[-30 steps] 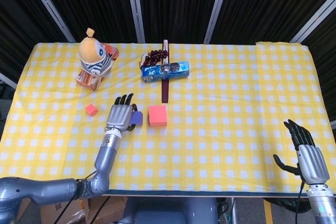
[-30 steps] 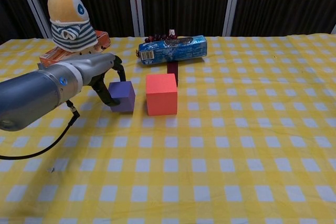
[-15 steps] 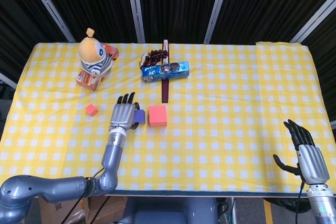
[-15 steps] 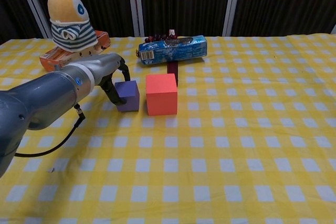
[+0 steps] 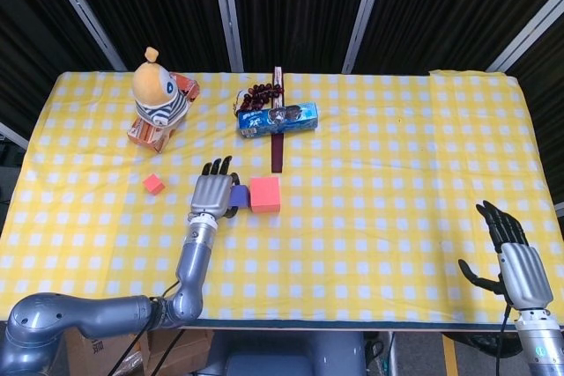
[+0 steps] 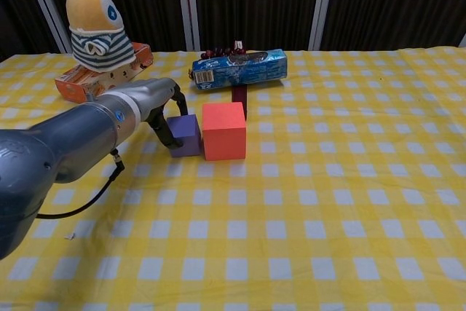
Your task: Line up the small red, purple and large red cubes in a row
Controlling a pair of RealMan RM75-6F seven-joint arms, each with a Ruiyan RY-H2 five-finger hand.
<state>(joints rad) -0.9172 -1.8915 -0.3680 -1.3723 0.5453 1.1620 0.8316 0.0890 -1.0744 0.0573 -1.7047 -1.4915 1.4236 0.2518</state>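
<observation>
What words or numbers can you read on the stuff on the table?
Blue snack packet: it has white lettering, too blurred to read.
Orange box under the striped toy: it has print, too small to read.
Cubes, left hand and right hand: no writing shows.

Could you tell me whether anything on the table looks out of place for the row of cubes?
Yes: the small red cube sits alone, left of the left hand, while the purple cube already stands right beside the large red cube. Nothing looks spilled or damaged.
</observation>
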